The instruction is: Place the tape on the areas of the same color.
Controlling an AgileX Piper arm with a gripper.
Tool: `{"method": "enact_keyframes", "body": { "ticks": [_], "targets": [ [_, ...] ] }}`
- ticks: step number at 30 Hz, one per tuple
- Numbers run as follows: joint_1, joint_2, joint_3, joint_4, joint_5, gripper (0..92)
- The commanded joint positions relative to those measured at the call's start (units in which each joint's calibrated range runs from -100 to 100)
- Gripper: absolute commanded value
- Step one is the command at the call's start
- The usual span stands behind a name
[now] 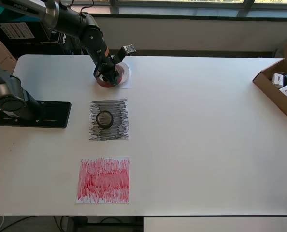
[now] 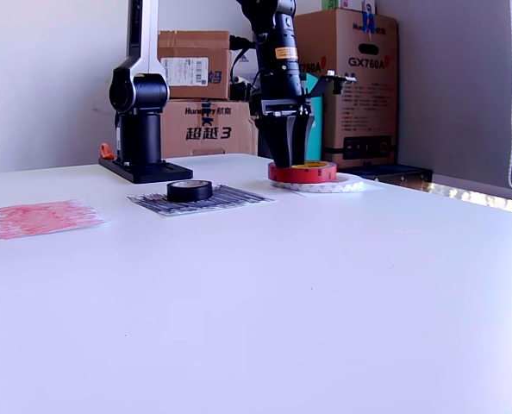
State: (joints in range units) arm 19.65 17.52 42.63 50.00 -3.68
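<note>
On the white ring (image 2: 325, 184) sits the red roll (image 2: 303, 172), with the hand (image 2: 289, 148) open around its rim. The exterior view shows the stack; the overhead view hides part of it. Nearby, the black roll (image 1: 104, 118) lies on the black sheet (image 1: 109, 120).

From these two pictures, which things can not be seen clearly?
- White sheet: overhead, mostly under the white ring, the red roll and the arm.
- Tool jaws: both views, the tool's body and the red roll hide whether they grip.
- Cardboard box: overhead, cut by the right edge; contents too small.
- Black roll: overhead, hardly distinct from the black sheet.
</note>
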Motion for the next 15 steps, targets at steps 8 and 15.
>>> {"method": "enact_keyframes", "body": {
  "ticks": [8, 15],
  "targets": [
    [-0.5, 1.8, -0.6, -0.2, 0.6, 49.7],
    [-0.5, 1.9, -0.6, -0.2, 0.6, 49.7]
  ]
}}
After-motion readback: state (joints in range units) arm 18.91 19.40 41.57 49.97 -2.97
